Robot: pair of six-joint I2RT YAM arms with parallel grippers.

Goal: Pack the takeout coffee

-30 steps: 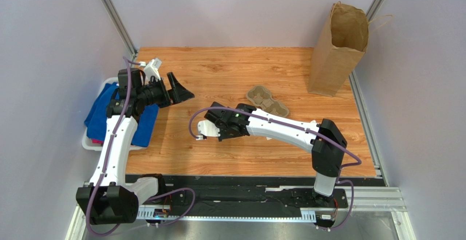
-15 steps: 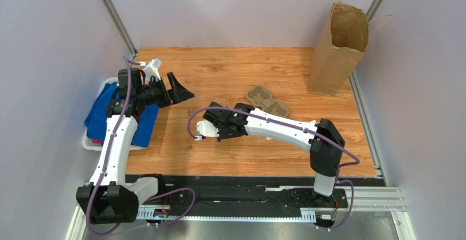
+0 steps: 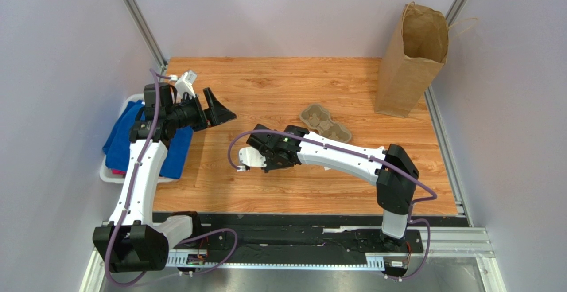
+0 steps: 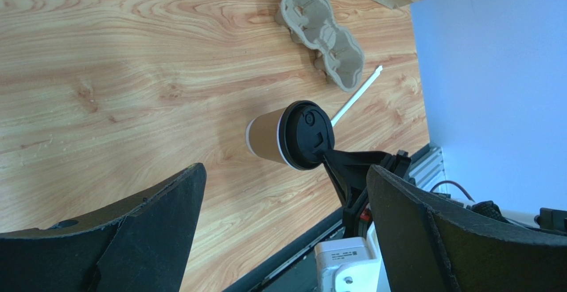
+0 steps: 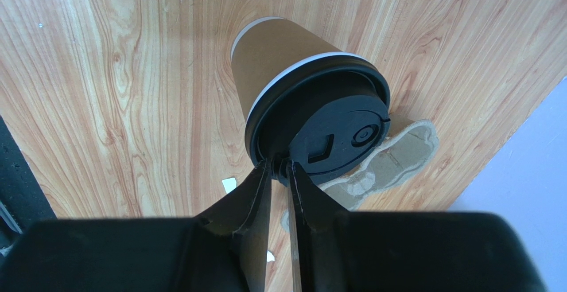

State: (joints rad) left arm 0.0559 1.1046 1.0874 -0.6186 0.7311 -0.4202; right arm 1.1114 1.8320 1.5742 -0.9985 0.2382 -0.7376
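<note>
Right wrist view: the takeout coffee point(image 5: 309, 102) stands on the table point(image 5: 100, 73) directly ahead of the right gripper point(image 5: 278, 164), whose fingertips touch the near rim of its lid. The jaws are narrow, a slit apart; whether they pinch the rim cannot be told. The cup is kraft-brown with a black lid seated on it.
</note>
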